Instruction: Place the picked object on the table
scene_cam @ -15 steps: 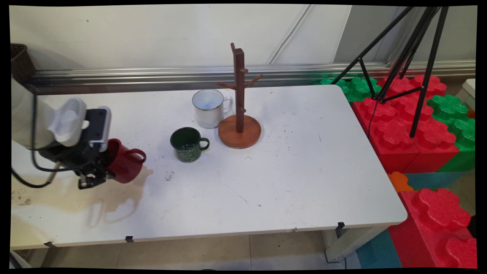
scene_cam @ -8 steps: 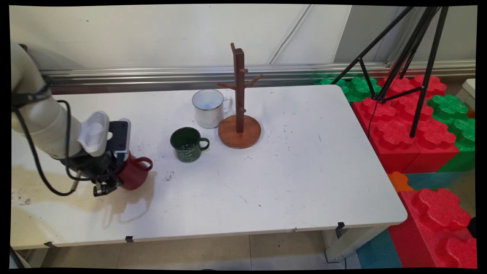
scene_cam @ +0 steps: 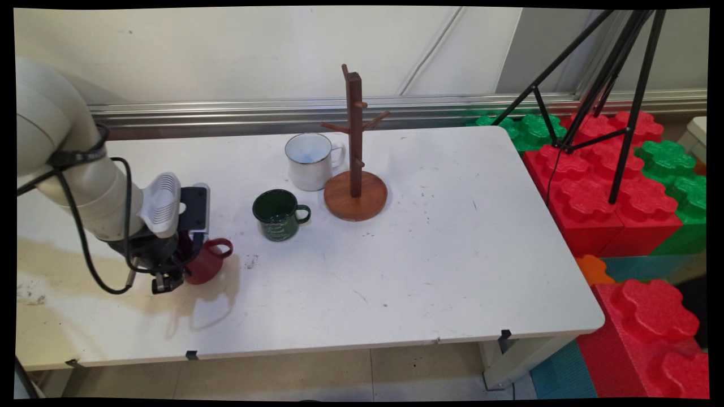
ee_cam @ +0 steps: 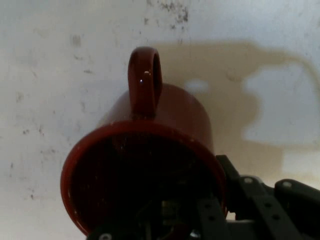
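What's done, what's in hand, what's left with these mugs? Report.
Done: nothing hangs on the mug tree; its pegs are bare. In hand: the gripper is shut on the red mug's rim, low over the table. Left: the green mug and white mug stand beside the tree's base.

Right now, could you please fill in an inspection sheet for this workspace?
Surface: white table, scuffed, with the arm's yellowish shadow at its left end.
Job's things: red mug in the gripper, handle pointing right; green mug and white mug upright beside the wooden mug tree, whose pegs are bare.
Clutter: nothing seen.
Grippers: gripper shut on the red mug's rim, one finger inside.
Cables: black cables hang from the arm.
Surroundings: black tripod on red and green foam blocks; wall behind.
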`<state>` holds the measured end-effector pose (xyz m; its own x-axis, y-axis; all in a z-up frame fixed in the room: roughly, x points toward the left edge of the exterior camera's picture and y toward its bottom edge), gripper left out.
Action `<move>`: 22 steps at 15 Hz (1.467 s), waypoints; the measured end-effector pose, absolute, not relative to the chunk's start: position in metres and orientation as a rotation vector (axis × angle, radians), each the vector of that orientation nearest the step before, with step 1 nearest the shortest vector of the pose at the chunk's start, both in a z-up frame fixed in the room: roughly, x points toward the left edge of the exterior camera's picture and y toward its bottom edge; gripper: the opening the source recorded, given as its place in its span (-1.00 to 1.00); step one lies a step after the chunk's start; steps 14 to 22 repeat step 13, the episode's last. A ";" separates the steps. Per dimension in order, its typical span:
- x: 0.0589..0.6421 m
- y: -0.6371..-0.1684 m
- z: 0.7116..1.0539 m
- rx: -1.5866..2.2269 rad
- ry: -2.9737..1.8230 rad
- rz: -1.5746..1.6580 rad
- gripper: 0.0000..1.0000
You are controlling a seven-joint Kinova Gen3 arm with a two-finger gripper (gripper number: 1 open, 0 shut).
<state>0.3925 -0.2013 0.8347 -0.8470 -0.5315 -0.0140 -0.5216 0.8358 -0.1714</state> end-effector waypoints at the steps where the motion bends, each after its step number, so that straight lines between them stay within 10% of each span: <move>1: 0.391 -0.204 0.832 -0.845 2.947 -0.246 -1.00; 5: 0.387 -0.208 0.824 -0.853 2.930 -0.237 -1.00; 6: 0.386 -0.209 0.823 -0.854 2.929 -0.237 1.00; 22: 0.380 -0.215 0.818 -0.854 2.925 -0.262 1.00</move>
